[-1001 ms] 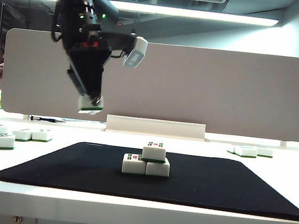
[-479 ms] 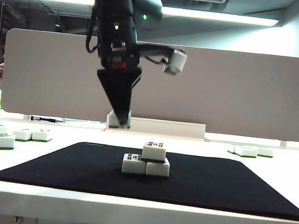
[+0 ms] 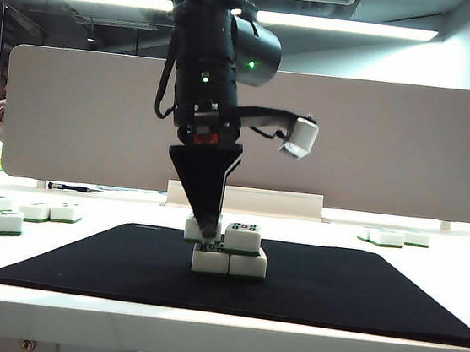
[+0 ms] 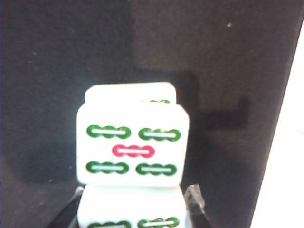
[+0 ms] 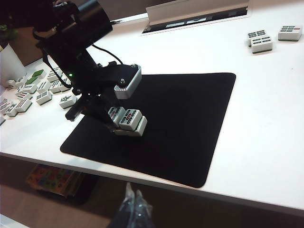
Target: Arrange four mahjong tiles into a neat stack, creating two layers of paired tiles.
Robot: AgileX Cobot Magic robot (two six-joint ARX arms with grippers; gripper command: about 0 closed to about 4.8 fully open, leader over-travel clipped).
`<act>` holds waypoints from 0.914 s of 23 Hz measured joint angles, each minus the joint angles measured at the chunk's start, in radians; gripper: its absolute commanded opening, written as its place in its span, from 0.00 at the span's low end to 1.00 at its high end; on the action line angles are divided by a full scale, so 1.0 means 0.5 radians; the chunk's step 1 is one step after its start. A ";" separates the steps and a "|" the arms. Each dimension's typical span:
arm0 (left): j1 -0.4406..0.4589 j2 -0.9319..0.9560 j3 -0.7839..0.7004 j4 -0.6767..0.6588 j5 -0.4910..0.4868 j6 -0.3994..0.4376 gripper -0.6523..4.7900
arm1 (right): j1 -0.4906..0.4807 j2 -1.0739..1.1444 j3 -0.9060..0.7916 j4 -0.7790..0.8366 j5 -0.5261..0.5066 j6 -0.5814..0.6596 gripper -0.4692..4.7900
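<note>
Near the middle of the black rectangular mat [image 3: 357,300], the left gripper [image 3: 204,234] points straight down, its dark fingers partly open and clamped on the fourth small white mahjong tile with a green back [image 3: 194,227]. This tile sits level with the one already on the upper layer [image 3: 243,237], just beside it on its left in the exterior view, above the two bottom tiles [image 3: 228,262].

The step in hand looks like seating the last tile to finish the stack. Whether it already rests on the tile below cannot be told. The next move would call for a square set-down flush against its neighbour, then a clean release.

The held tile lies flat, printed face up. Its long axis runs parallel to its neighbour's.

The right gripper [image 5: 132,209] hangs off the mat's near edge, tips together, holding nothing.
</note>
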 measured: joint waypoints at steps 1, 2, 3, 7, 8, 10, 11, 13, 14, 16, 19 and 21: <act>0.000 0.017 0.000 -0.001 0.000 -0.008 0.26 | 0.000 0.000 0.000 0.000 0.000 0.000 0.09; 0.000 0.024 0.000 -0.001 0.000 -0.014 0.26 | 0.000 0.000 0.000 0.000 0.000 0.000 0.09; -0.002 0.030 0.000 0.001 -0.001 -0.035 0.27 | 0.000 0.000 0.000 -0.001 0.000 0.000 0.09; -0.005 0.031 0.000 0.002 0.026 -0.044 0.27 | 0.000 0.000 0.000 0.000 0.000 0.000 0.09; -0.005 0.031 0.000 0.003 0.060 -0.044 0.27 | 0.000 0.000 0.000 0.000 0.000 0.000 0.09; -0.007 0.031 0.000 0.014 0.124 -0.044 0.27 | 0.000 0.000 0.000 0.000 0.000 0.000 0.09; -0.008 0.031 0.000 0.018 0.127 -0.050 0.27 | 0.000 0.000 0.000 0.000 0.000 0.000 0.09; -0.012 0.031 0.000 0.027 0.128 -0.098 0.27 | 0.000 0.000 0.000 0.000 0.000 0.000 0.09; -0.014 0.031 0.000 0.033 0.128 -0.114 0.27 | 0.000 0.000 0.000 0.000 0.000 0.000 0.09; -0.015 0.031 0.000 0.045 0.126 -0.134 0.27 | 0.000 0.000 0.000 0.000 0.000 0.000 0.09; -0.015 0.039 0.001 0.050 0.124 -0.134 0.27 | 0.000 0.000 0.000 0.000 0.000 0.000 0.09; -0.015 0.040 0.001 0.048 0.123 -0.134 0.27 | 0.000 0.000 0.000 0.000 0.000 0.000 0.09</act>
